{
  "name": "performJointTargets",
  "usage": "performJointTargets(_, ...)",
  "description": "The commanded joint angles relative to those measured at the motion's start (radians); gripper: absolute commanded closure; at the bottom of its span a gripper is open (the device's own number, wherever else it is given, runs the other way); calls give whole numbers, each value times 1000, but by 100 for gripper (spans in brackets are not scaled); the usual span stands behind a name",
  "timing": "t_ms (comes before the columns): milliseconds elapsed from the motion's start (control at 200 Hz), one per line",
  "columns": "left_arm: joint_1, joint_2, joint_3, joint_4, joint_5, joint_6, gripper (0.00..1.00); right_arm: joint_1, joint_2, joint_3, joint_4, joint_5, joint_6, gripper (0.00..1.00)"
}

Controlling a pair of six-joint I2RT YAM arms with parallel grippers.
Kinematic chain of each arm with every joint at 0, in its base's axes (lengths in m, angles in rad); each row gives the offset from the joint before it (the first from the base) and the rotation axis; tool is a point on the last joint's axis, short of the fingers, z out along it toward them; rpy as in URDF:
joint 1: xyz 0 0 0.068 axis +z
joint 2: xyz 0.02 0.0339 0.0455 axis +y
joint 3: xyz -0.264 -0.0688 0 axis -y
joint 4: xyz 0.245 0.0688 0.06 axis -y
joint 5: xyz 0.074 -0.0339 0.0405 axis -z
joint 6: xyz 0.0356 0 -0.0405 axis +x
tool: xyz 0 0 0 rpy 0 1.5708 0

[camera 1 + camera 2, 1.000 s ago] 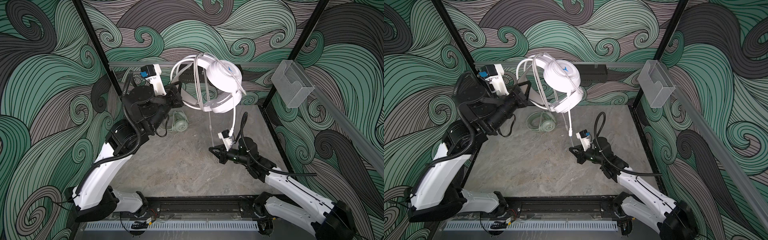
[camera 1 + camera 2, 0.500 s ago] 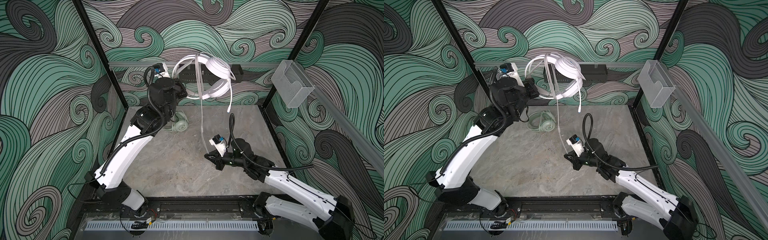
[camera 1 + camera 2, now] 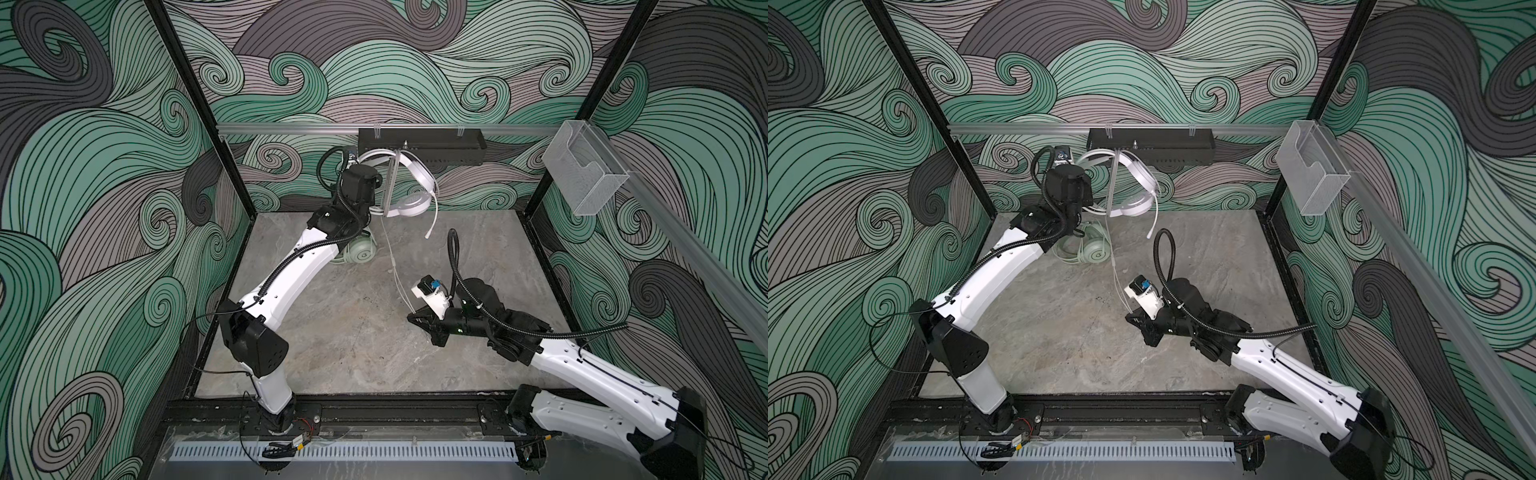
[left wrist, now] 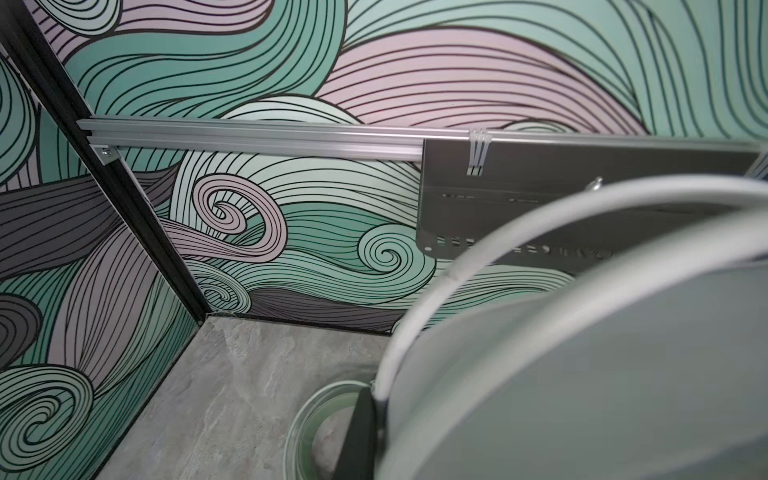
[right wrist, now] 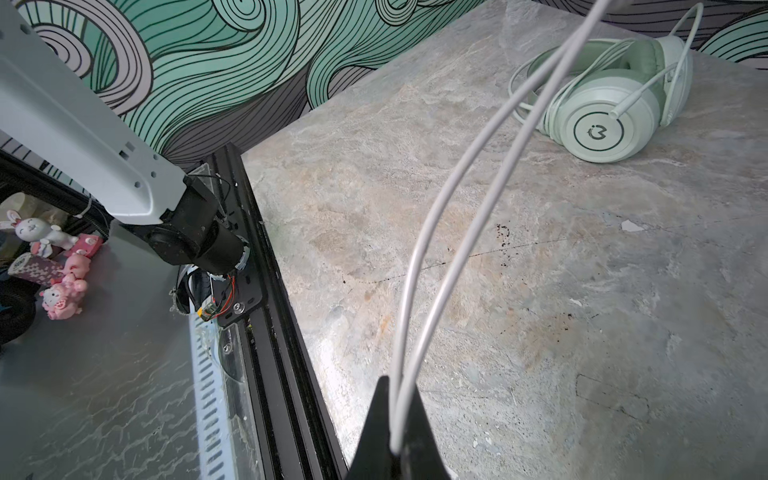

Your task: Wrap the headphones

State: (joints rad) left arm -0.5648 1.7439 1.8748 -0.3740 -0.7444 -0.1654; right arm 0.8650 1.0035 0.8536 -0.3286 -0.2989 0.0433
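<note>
1. Since the earlier frames, the left arm has stretched toward the upper middle of both top views. It has carried the white headset [image 3: 411, 204] lower and farther back, so it now hangs just beneath the black sheet-metal bracket [image 3: 419, 143]. The right gripper [image 3: 410, 317] has slid slightly leftward.
2. The left gripper [image 3: 373, 207] is clamped on the white headset by its headband, away from the earcups. Its boxy wrist block hides most of the grip in both top views. In the left wrist view only one black finger [image 4: 359, 432] shows, against the smooth pale curve of the headband.
3. The white headset is glossy plastic with an arched double band and round cups. A thin, stiff mic boom [image 3: 432, 216] dangles from it toward the table.
4. A thin, round, white cable [image 3: 395, 266] drops as a doubled strand from the headset toward the centre of the frame. There the right gripper's tapered black fingers are pinched together on it. In the right wrist view both strands arc away from the fingertips.
5. The mint headset [image 3: 361, 251] lies at the upper left of the table, partly under the left arm. It is matte pale green with padded cups and a dark ring printed on the round shell, and its own cable loops loosely around it.
6. The table [image 3: 332, 332] is a dull grey slab with marble veining, flecked with dark specks. A ribbed aluminium rail [image 3: 291, 129] runs above it, and a pale mesh basket [image 3: 582, 174] sits at the upper right.
</note>
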Motion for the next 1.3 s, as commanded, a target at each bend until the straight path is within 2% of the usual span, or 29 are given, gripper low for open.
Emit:
performJointTargets(0,-10,-22,-17,151,-93,135,100,14,-35,95,-100,45,-52,100)
performJointTargets(110,-38,-48,-89,206,-112,271,100,14,-63,182,-147,54,-91,100)
performJointTargets(235,-69,-102,-199,231,-105,354,100,14,-44,327,-227,115,-147,100)
performJointTargets(305,-84,-144,-263,224,-93,362,100,14,-13,417,-284,161,-188,100)
performJointTargets(540,-122,-314,-433,86,67,334,100,-18,102,614,-387,278,-262,100)
performJointTargets(645,-128,-422,-501,31,150,303,100,-85,131,638,-390,281,-246,100)
performJointTargets(761,-129,-509,-554,-37,263,271,100,-166,157,675,-391,234,-225,100)
performJointTargets(921,-127,-612,-612,-114,405,230,100,-188,173,706,-392,217,-246,100)
performJointTargets(1096,-124,-682,-642,-197,555,227,100,-210,170,653,-374,205,-205,100)
performJointTargets(1291,-124,-736,-705,-164,634,158,100,-240,172,504,-248,152,-132,100)
